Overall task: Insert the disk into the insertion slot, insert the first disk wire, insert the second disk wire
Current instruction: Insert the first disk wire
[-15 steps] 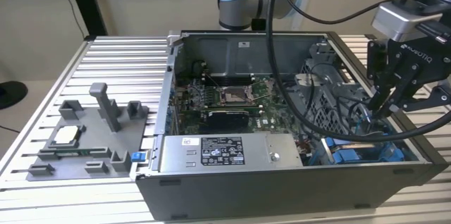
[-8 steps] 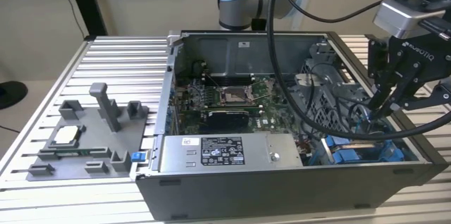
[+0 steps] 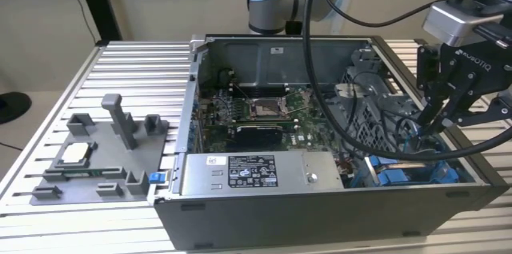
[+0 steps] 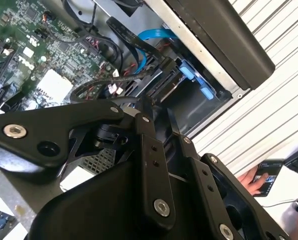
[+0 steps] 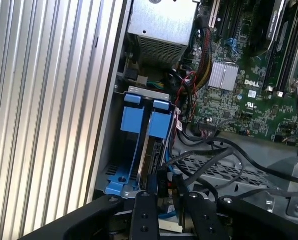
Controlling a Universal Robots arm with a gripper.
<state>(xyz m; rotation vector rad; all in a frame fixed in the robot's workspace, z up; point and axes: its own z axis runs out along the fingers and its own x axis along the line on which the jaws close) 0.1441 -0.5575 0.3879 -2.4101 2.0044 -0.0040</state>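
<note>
- Landmark: the large grey metal box with a white-and-black sticker, at the open case's near wall in the exterior view.
- The insertion slot, a grey metal bay with bright blue plastic rails, lies just beside that box, on the exterior view's right.
- The disk, a flat silver-grey drive in a blue carrier, stands edge-on inside the slot; I judge it seated.
- My black metal gripper hangs over the slot, well apart from the box. In the first wrist view it is clenched on a small black wire plug close to the disk's end. I cannot tell whether the plug is mated.
- Handling, my judgement: the disk is rigid, dense and shock-sensitive, so take it by the carrier's sides. The plug is light and stiff on a springy lead. Grip its flat sides squarely, since skew would strain the contacts.
- Writing: the sticker, the gripper's body and the green circuit board beyond the box bear print; I record none. The disk's label is hidden.
</note>
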